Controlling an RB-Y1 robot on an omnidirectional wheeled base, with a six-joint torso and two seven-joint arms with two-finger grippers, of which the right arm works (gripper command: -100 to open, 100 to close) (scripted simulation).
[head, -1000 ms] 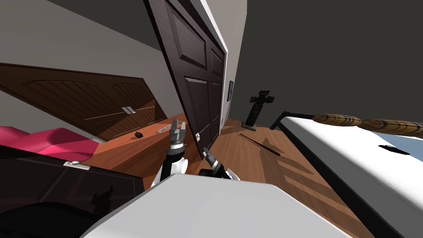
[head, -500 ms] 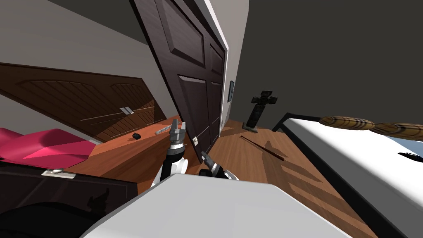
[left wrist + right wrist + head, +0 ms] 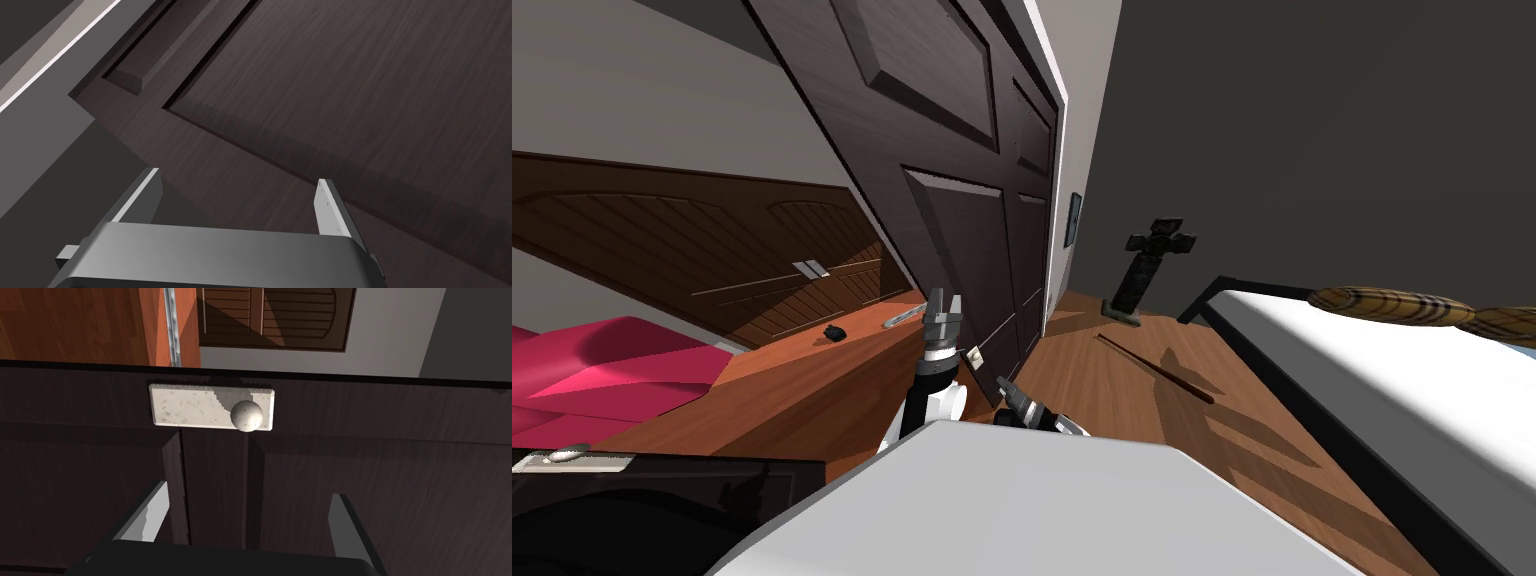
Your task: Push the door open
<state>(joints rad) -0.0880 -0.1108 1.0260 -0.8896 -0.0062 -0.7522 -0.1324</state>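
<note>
The dark brown panelled wooden door point(image 3: 952, 200) stands ajar straight ahead, its free edge towards the near left and its hinged side against the white frame at the far right. The left gripper point(image 3: 944, 296) is raised just in front of the door's lower panel. In its wrist view the gripper point(image 3: 237, 177) has both blades spread apart with nothing between them, close to the door point(image 3: 350, 90) face; whether they touch it I cannot tell. The right gripper point(image 3: 1004, 382) sits lower and nearer, to the right of the left one. Its blades point(image 3: 250, 490) are likewise parted and empty, aimed at the door point(image 3: 350, 488) a little short of the round pale speckled knob point(image 3: 246, 416) on its pale rectangular plate point(image 3: 185, 405). On the reddish wooden floor point(image 3: 1112, 400) a thin dark stick point(image 3: 1152, 365) lies to the right, before a dark cross-shaped stand point(image 3: 1147, 265). A white bed with a dark frame point(image 3: 1392, 380) fills the right side, and a magenta cushion point(image 3: 602, 360) lies at the near left.
</note>
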